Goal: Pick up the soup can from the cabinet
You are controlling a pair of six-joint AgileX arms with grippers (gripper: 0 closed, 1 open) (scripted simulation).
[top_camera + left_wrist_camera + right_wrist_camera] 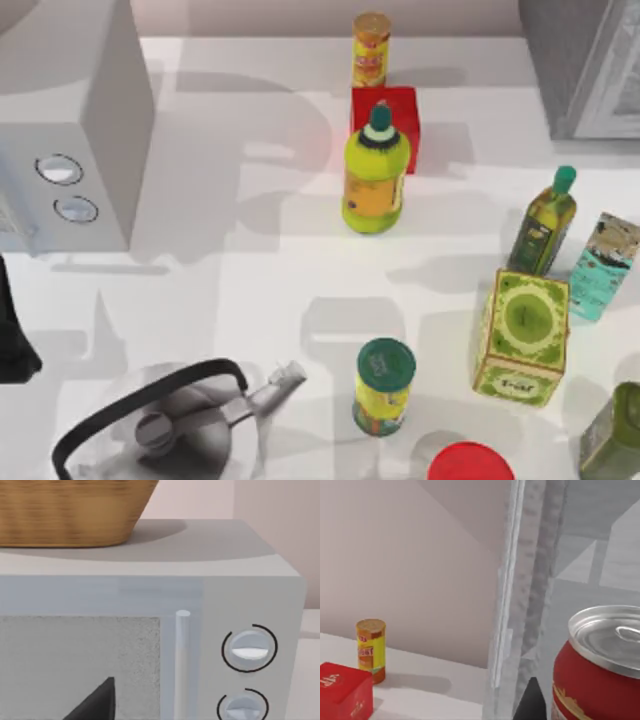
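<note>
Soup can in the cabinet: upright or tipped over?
Upright: the soup can shows its silver lid facing up, red wall below, inside the cabinet.

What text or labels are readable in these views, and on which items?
None reads clearly.
Yellow canister: red label print, blurred.
Red box: pale marks, illegible.
Green box: pale word on its lower face, too blurred.
Soup can: gold trim, no legible words.

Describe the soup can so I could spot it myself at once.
Start at the grey cabinet at the table's far right corner. Just inside its open door stands a red cylindrical soup can with a shiny silver ring-pull lid. The nearby yellow canister and red box sit outside on the table.
</note>
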